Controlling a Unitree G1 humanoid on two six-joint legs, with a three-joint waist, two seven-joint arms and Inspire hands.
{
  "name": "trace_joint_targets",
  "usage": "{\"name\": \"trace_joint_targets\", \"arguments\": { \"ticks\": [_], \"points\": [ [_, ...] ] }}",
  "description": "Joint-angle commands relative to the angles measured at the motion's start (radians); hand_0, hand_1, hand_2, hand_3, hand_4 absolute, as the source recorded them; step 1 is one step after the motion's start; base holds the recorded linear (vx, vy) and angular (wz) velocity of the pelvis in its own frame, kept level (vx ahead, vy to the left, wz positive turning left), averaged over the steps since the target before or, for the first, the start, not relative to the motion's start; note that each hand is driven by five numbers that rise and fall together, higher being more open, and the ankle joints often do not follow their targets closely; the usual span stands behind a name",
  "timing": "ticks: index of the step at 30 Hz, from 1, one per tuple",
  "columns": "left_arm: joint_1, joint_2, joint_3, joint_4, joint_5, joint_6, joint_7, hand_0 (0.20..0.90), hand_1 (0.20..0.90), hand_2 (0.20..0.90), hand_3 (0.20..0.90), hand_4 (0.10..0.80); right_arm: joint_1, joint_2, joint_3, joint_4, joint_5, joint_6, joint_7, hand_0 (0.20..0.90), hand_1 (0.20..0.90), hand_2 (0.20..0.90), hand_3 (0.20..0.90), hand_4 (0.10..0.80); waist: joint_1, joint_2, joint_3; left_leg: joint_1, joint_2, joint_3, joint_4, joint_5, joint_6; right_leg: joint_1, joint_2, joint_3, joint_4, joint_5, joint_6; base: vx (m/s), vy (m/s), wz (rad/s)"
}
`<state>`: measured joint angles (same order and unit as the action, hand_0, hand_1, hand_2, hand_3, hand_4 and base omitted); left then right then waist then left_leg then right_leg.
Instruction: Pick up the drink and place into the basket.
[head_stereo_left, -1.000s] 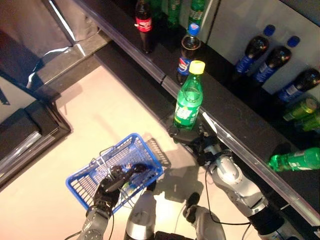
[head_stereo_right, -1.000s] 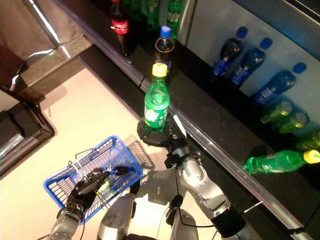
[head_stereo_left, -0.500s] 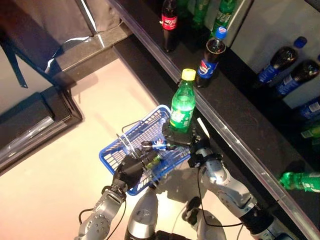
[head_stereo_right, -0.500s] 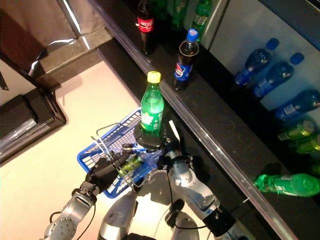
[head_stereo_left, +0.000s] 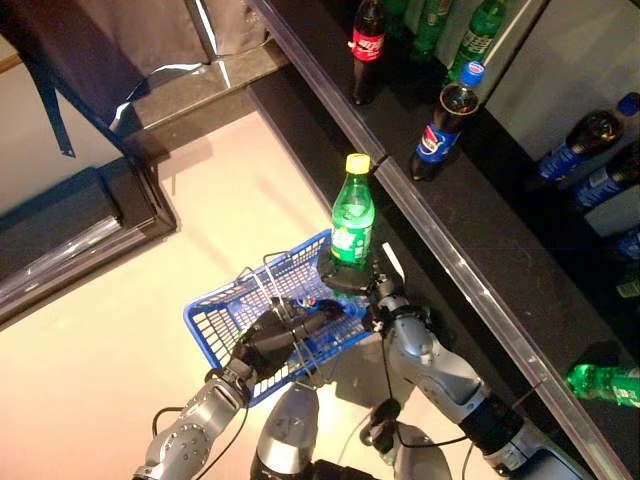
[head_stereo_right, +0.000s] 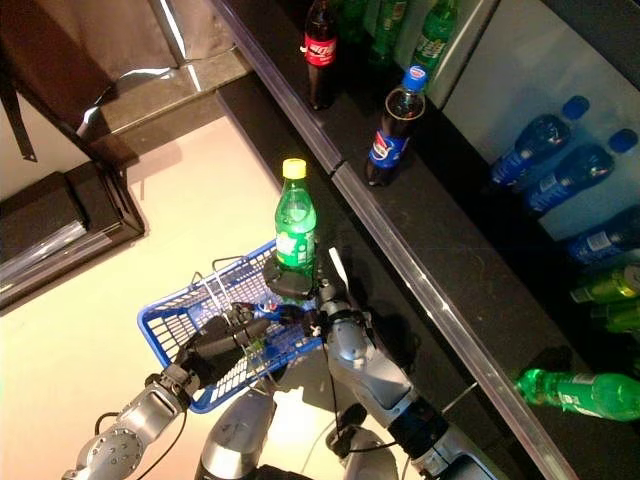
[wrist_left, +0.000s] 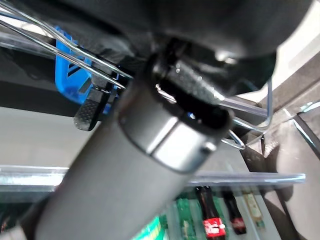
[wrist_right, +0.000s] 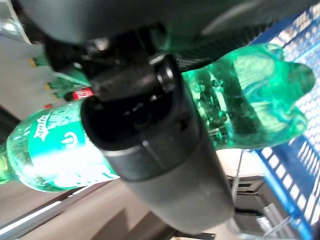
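My right hand (head_stereo_left: 352, 282) is shut on a green bottle with a yellow cap (head_stereo_left: 351, 222) and holds it upright over the right end of the blue basket (head_stereo_left: 222, 315). The right wrist view shows the bottle (wrist_right: 250, 95) in the hand's grip with the basket's blue mesh (wrist_right: 292, 150) just beyond its base. My left hand (head_stereo_left: 272, 336) is shut on the basket's thin wire handles (head_stereo_left: 262, 283) and holds the basket raised in front. The handles also show in the left wrist view (wrist_left: 75, 55). A drink (head_stereo_right: 262, 303) lies inside the basket.
A long dark shelf (head_stereo_left: 470, 240) with a metal front rail (head_stereo_left: 440, 250) runs along the right. Cola bottles (head_stereo_left: 366, 45) (head_stereo_left: 441, 125) and green bottles (head_stereo_left: 480, 30) stand on it; a green bottle (head_stereo_left: 605, 382) lies on its side. A dark low unit (head_stereo_left: 80, 215) stands at the left.
The camera has shifted. My right hand has carried the green bottle a little further over the basket's right end. My left hand still holds the basket raised.
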<state>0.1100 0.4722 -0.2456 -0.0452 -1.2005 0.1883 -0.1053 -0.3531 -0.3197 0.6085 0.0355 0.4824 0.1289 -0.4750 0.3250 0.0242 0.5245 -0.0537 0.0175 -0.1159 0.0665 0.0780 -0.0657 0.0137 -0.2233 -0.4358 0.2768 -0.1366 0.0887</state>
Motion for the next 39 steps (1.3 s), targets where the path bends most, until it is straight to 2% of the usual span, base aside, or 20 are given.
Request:
{"name": "trace_joint_targets", "arguments": {
  "ticks": [1, 8, 15, 21, 25, 29, 39],
  "points": [
    [-0.065, -0.071, -0.061, -0.416, -0.119, -0.057, -0.329, 0.3, 0.3, 0.3, 0.2, 0.1, -0.082, 0.073, 0.096, -0.033, -0.026, -0.092, 0.003, 0.3, 0.3, 0.3, 0.2, 0.1, -0.005, 0.039, -0.247, 0.007, -0.049, -0.066, 0.028, -0.028, 0.01, 0.071, 0.046, 0.0, -0.092, 0.056, -0.036, 0.011, 0.031, 0.05],
    [-0.085, -0.083, -0.083, -0.419, -0.144, -0.024, -0.34, 0.3, 0.3, 0.3, 0.2, 0.1, -0.06, 0.115, 0.123, 0.08, -0.02, -0.084, 0.014, 0.3, 0.3, 0.3, 0.2, 0.1, 0.003, 0.041, -0.254, 0.008, -0.057, -0.078, 0.018, -0.027, 0.013, 0.072, 0.043, -0.009, -0.098, 0.059, -0.033, 0.004, 0.009, 0.01],
    [-0.074, -0.087, -0.081, -0.418, -0.12, -0.007, -0.408, 0.3, 0.3, 0.3, 0.2, 0.1, -0.055, 0.147, 0.127, 0.199, -0.013, -0.109, 0.026, 0.3, 0.3, 0.3, 0.2, 0.1, 0.025, 0.048, -0.25, 0.012, -0.065, -0.09, 0.016, -0.03, 0.016, 0.077, 0.039, -0.018, -0.096, 0.055, -0.034, 0.002, 0.003, 0.02],
    [-0.077, -0.096, -0.08, -0.422, -0.134, 0.011, -0.414, 0.3, 0.3, 0.3, 0.2, 0.1, -0.03, 0.178, 0.125, 0.283, 0.053, -0.098, 0.02, 0.3, 0.3, 0.3, 0.2, 0.1, 0.041, 0.057, -0.241, -0.002, -0.076, -0.107, 0.024, -0.03, 0.02, 0.069, 0.034, -0.036, -0.082, 0.051, -0.034, 0.004, 0.011, 0.12],
    [-0.086, -0.1, -0.086, -0.441, -0.13, 0.01, -0.433, 0.3, 0.3, 0.3, 0.2, 0.1, -0.014, 0.228, 0.102, 0.374, 0.216, -0.102, 0.035, 0.3, 0.3, 0.3, 0.2, 0.1, 0.054, 0.068, -0.222, -0.013, -0.081, -0.117, 0.026, -0.027, 0.021, 0.06, 0.028, -0.053, -0.069, 0.047, -0.034, -0.013, 0.0, 0.12],
    [-0.103, -0.101, -0.093, -0.455, -0.127, 0.016, -0.446, 0.3, 0.3, 0.3, 0.2, 0.1, -0.004, 0.269, 0.083, 0.444, 0.403, -0.09, 0.098, 0.3, 0.3, 0.3, 0.2, 0.1, 0.063, 0.076, -0.201, -0.022, -0.084, -0.124, 0.028, -0.025, 0.023, 0.052, 0.025, -0.066, -0.055, 0.045, -0.035, -0.007, -0.006, 0.03],
    [-0.134, -0.074, -0.116, -0.492, -0.108, -0.009, -0.517, 0.3, 0.3, 0.3, 0.2, 0.1, -0.016, 0.311, 0.11, 0.494, 0.561, -0.036, 0.219, 0.3, 0.3, 0.3, 0.2, 0.1, 0.073, 0.084, -0.154, -0.046, -0.091, -0.126, 0.03, -0.019, 0.03, 0.026, 0.021, -0.065, -0.05, 0.058, -0.028, -0.004, -0.011, 0.06]
  ]
}}
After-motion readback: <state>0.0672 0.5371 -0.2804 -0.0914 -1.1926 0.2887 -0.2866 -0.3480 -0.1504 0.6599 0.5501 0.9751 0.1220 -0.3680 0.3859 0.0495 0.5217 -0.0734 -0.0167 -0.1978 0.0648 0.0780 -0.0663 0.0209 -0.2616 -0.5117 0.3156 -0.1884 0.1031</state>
